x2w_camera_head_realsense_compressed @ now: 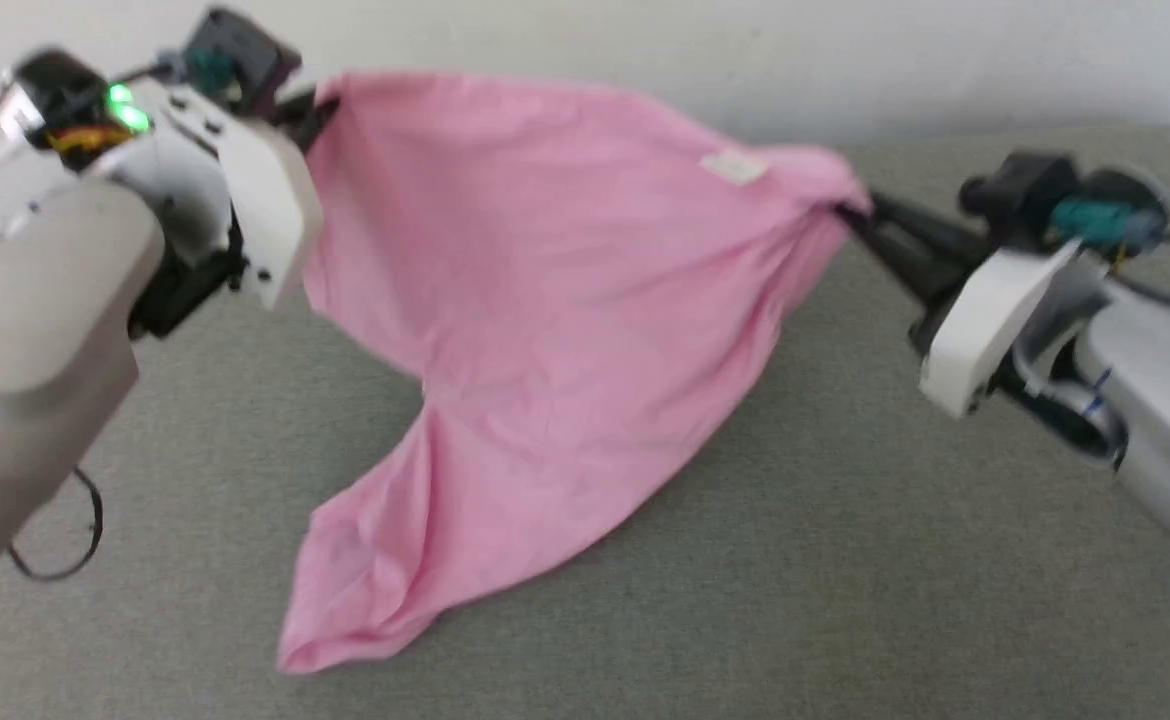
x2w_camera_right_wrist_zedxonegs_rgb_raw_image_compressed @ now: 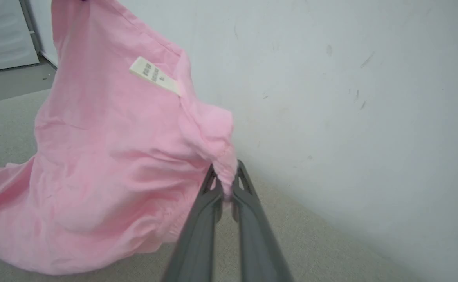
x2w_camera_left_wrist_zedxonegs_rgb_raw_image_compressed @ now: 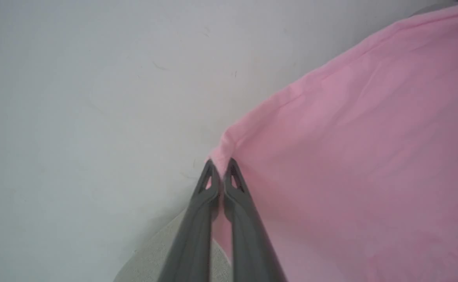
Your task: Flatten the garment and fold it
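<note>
From the head view, the garment (x2w_camera_head_realsense_compressed: 565,330) hangs stretched between the two arms above the grey table (x2w_camera_head_realsense_compressed: 845,560). Its upper edge runs from the left gripper (x2w_camera_head_realsense_compressed: 315,105) at the top left to the right gripper (x2w_camera_head_realsense_compressed: 850,212) at the right. A white label (x2w_camera_head_realsense_compressed: 735,167) sits near the right end of that edge. The lower part sags to a point that rests on the table toward the lower left. In the left wrist view, the left gripper's (x2w_camera_left_wrist_zedxonegs_rgb_raw_image_compressed: 221,166) fingers are clenched on a corner of the garment (x2w_camera_left_wrist_zedxonegs_rgb_raw_image_compressed: 350,156), which spreads away to the right in front of a pale wall (x2w_camera_left_wrist_zedxonegs_rgb_raw_image_compressed: 96,98). In the right wrist view, the right gripper's (x2w_camera_right_wrist_zedxonegs_rgb_raw_image_compressed: 226,172) fingers are clamped on a bunched fold of the garment (x2w_camera_right_wrist_zedxonegs_rgb_raw_image_compressed: 107,164). The label (x2w_camera_right_wrist_zedxonegs_rgb_raw_image_compressed: 154,75) lies above them, and the cloth's bottom touches the table (x2w_camera_right_wrist_zedxonegs_rgb_raw_image_compressed: 323,243).
</note>
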